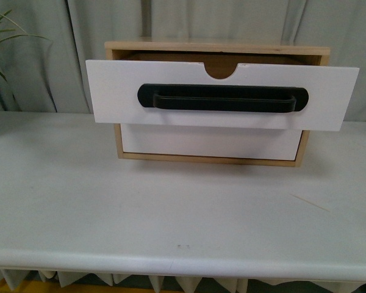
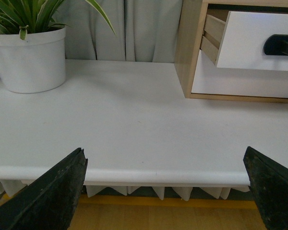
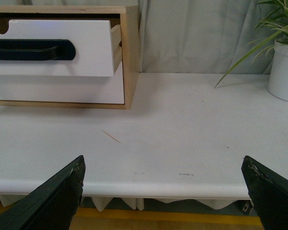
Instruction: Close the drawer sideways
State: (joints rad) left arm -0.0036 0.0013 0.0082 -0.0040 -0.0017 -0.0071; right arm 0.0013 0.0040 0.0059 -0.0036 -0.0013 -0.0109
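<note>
Front view gives me the drawer (image 1: 222,94) pulled well out of the wooden cabinet (image 1: 216,47). Its white face hangs forward over the plain lower front (image 1: 210,141) and sits slightly crooked, with the right end a touch lower than the left. The black bar handle (image 1: 222,97) is untouched, and neither of my arms shows in this picture.

From the left wrist camera I see the drawer's wooden side wall exposed outside the cabinet frame, which confirms how far it stands out. The left gripper (image 2: 164,158) hangs back at the near edge of the table (image 2: 134,124), fingers spread wide with nothing between them, well apart from the cabinet. A potted plant (image 2: 31,60) sits off to that side.

The right gripper (image 3: 163,160) is the same: fingers wide apart and empty, at the table's near edge and far from the drawer.

By my reading nothing of the task is done yet. Still to come are the approach, contact with the drawer front and the whole push home. I judge the skew may make it bind unless I press evenly.
</note>
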